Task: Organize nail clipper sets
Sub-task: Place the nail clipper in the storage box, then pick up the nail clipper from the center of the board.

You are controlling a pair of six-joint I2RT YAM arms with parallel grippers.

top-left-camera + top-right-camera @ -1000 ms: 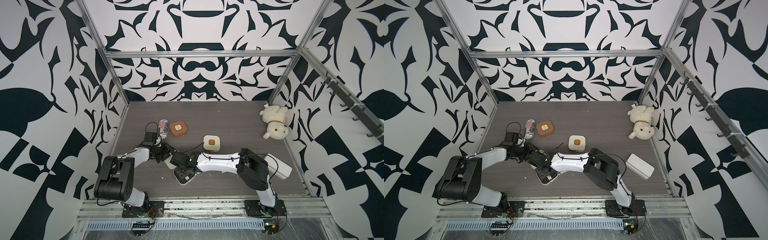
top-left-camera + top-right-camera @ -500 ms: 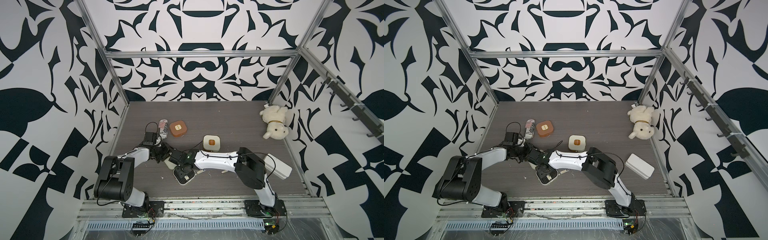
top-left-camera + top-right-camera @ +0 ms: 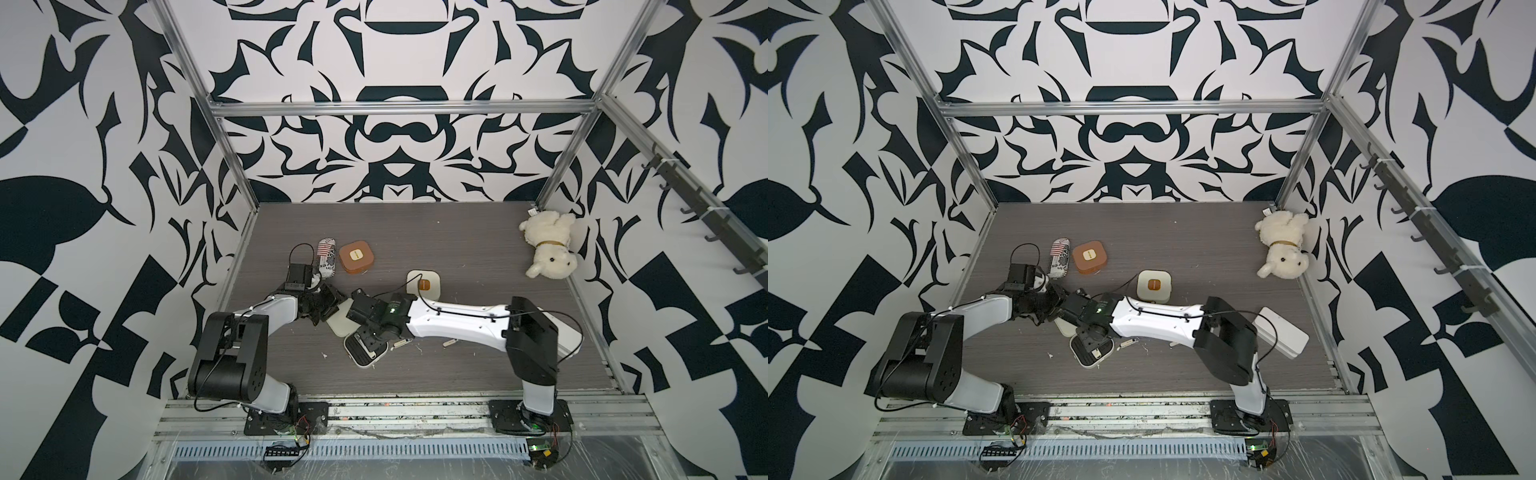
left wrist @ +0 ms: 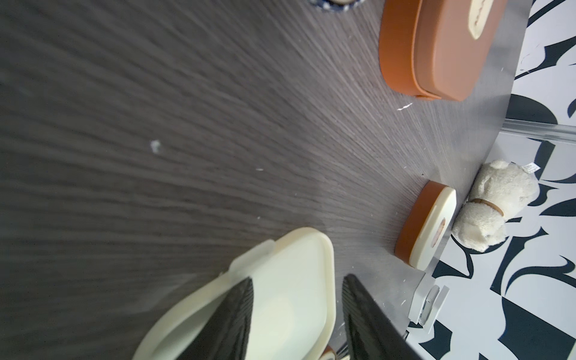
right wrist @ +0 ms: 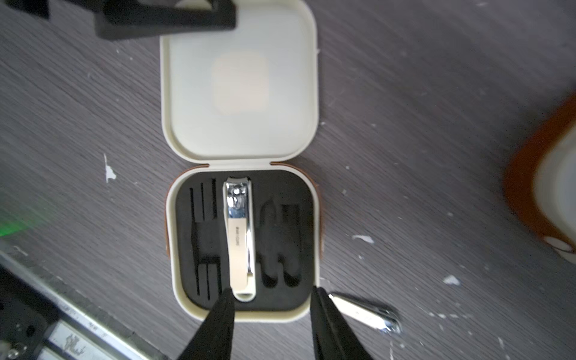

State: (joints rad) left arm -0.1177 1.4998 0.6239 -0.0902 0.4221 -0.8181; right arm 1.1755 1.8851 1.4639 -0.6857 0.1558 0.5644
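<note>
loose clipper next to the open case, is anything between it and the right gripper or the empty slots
Nothing visible blocks it. The loose clipper lies bare on the table outside the open case, beside the open right gripper. The empty slots are uncovered; only the case's rim lies between.

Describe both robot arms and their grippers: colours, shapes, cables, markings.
The left arm and right arm match: smooth white shell links between boxy black joint housings, with thin black cables clipped along them. The right wrist carries a small green light. The left gripper and right gripper have black, tapering fingers, finely ribbed on the left.
</note>
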